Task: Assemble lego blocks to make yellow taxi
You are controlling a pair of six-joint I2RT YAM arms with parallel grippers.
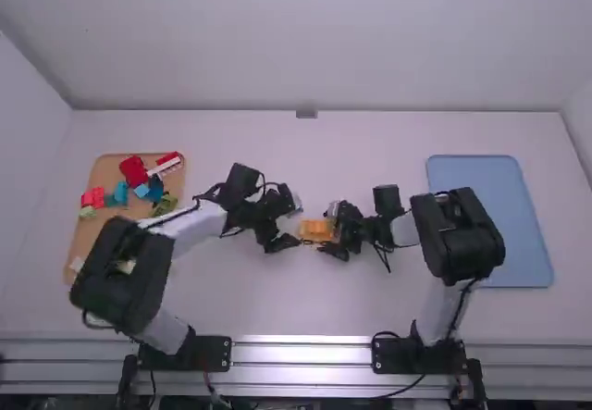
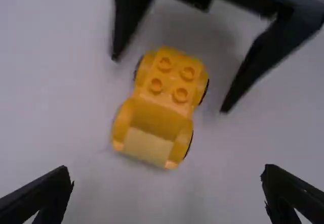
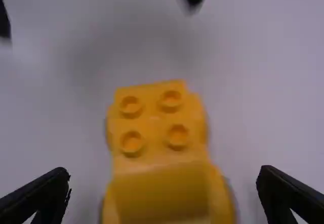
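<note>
Your white counter [image 1: 287, 308] meets a pale, plain wall [image 1: 305, 49]. On it, a tan tray [image 1: 85, 243] of coloured plastic blocks [image 1: 155, 186] sits left, a blue tray [image 1: 520, 234] right. The yellow plastic four-studded car [image 1: 316, 230] is mid-counter. Your left gripper [image 1: 296, 228] is wide open and empty; your right gripper [image 1: 329, 232] is spread around the car, not gripping. The arms hide parts of both trays, and the right wrist view cuts off the car's unstudded end.
</note>
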